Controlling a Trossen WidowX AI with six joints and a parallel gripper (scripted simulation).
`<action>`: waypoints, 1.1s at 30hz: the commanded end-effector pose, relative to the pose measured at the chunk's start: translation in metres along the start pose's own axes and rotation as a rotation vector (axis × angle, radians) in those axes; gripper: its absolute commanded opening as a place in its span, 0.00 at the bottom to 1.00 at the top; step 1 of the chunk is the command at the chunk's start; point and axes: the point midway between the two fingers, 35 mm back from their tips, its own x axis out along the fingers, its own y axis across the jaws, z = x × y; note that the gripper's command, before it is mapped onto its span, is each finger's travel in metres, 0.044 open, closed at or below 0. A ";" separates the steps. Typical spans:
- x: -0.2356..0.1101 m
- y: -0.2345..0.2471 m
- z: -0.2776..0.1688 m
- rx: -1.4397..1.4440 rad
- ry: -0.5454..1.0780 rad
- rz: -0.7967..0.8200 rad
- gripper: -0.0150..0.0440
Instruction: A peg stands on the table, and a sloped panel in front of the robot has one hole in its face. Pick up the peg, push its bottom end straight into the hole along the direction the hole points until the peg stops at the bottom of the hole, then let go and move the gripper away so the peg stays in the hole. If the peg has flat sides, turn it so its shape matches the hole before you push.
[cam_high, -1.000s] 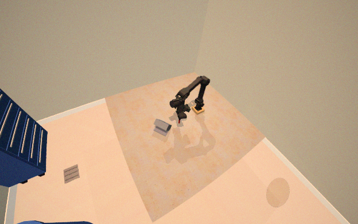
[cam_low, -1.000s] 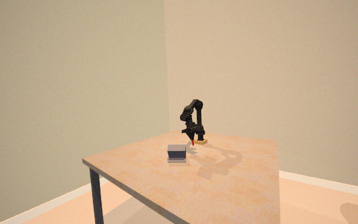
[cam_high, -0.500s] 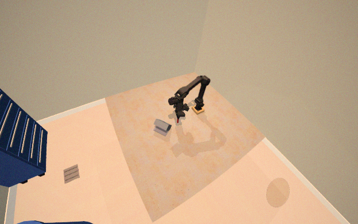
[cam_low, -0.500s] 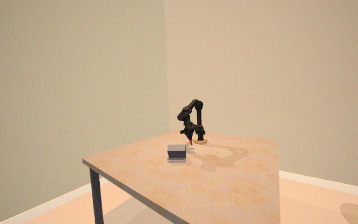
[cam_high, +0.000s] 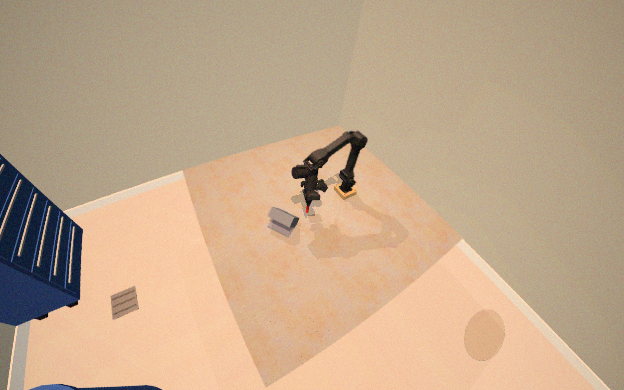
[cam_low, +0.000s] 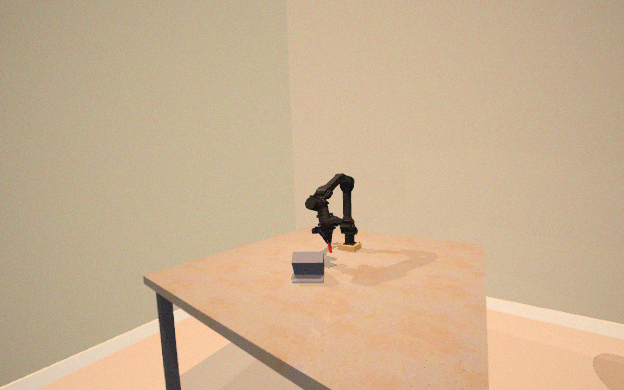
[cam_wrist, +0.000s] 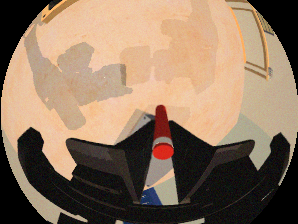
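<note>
My gripper (cam_high: 308, 201) (cam_low: 327, 241) (cam_wrist: 161, 124) is shut on a thin red peg (cam_high: 307, 208) (cam_low: 329, 247) (cam_wrist: 161, 137). The peg hangs tilted below the fingers, above the table. The grey sloped panel (cam_high: 282, 220) (cam_low: 307, 264) stands on a flat base just left of and in front of the peg. In the wrist view the peg points away from the camera, and a grey part of the panel (cam_wrist: 154, 192) shows under the fingers. I cannot see the hole in any view.
The arm's tan base plate (cam_high: 345, 191) (cam_low: 349, 246) sits behind the gripper. The table's edges (cam_low: 210, 325) lie far from the work spot. A blue cabinet (cam_high: 30, 250) stands on the floor at the left.
</note>
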 end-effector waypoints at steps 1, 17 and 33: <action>-0.001 0.002 -0.002 0.000 0.011 -0.020 0.25; -0.008 0.013 -0.012 0.020 0.066 -0.086 0.25; -0.015 0.025 -0.021 0.034 0.126 -0.148 0.25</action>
